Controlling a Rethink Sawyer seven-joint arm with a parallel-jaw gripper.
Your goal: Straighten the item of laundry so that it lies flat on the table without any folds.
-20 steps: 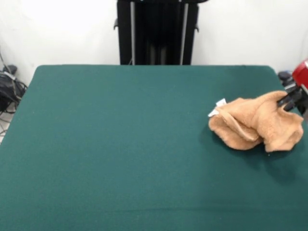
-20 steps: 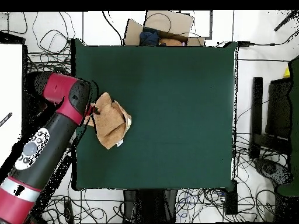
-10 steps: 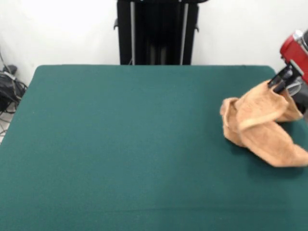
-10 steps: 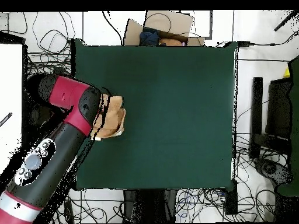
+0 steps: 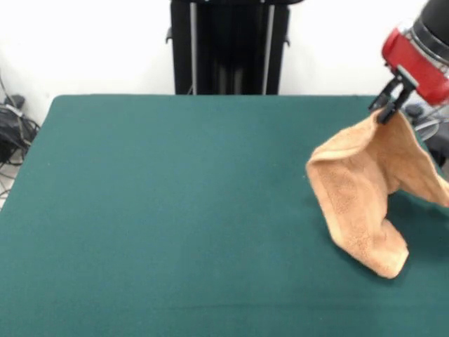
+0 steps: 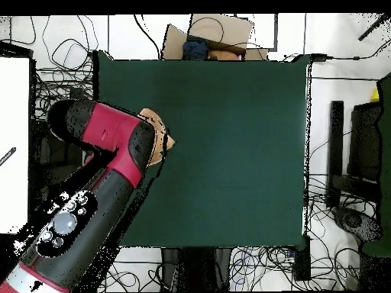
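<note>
Change: since the earlier frames the gripper (image 5: 388, 107) has climbed and drawn the towel (image 5: 365, 189) up off the table (image 5: 175, 210); a heap then, a hanging drape now.
Gripper: its black fingers are pinched together on the towel's top corner, at the right side of the front view.
Towel: it hangs in a tall folded cone, the lower end touching or nearly touching the felt near the table's right edge, one flap trailing off to the right.
Overhead: the red and black arm (image 6: 92, 206) covers most of the towel (image 6: 159, 137); only a tan sliver shows beside it.
Containers: a cardboard box (image 6: 218, 34) with cloth inside lies beyond the table's top edge.
Table: dark green.
</note>
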